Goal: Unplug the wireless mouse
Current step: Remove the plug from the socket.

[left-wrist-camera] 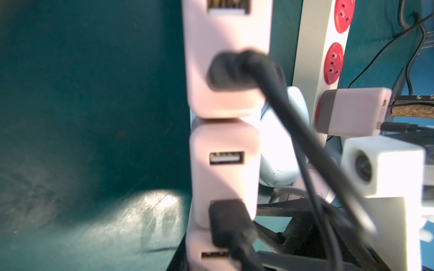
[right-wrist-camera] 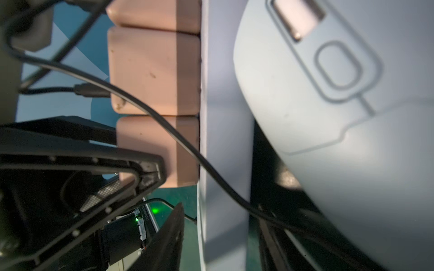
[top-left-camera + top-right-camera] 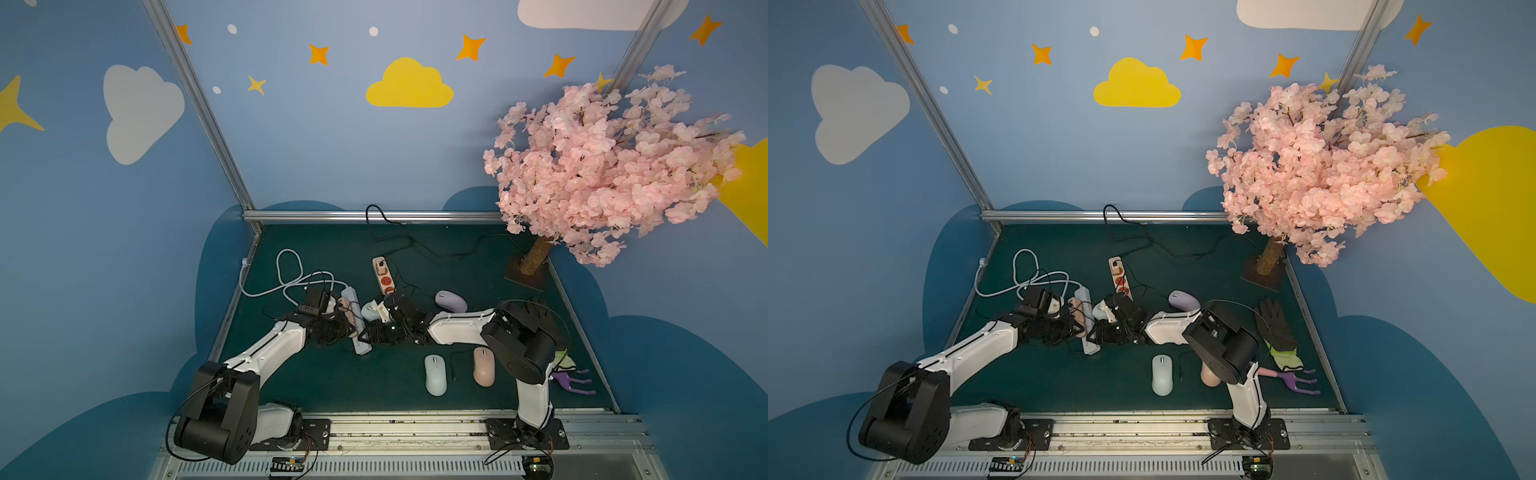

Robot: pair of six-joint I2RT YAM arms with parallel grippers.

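White mouse (image 3: 435, 375), pink mouse (image 3: 483, 366) nearest, black cables (image 1: 293, 124) crossing pink chargers (image 1: 225, 178)

No word, brand, number or sign can be read on anything in these views. In the right wrist view, a small white label (image 2: 143, 219) with fine print sits beside a green light (image 2: 155, 209), but it is too blurred and too small to make out.
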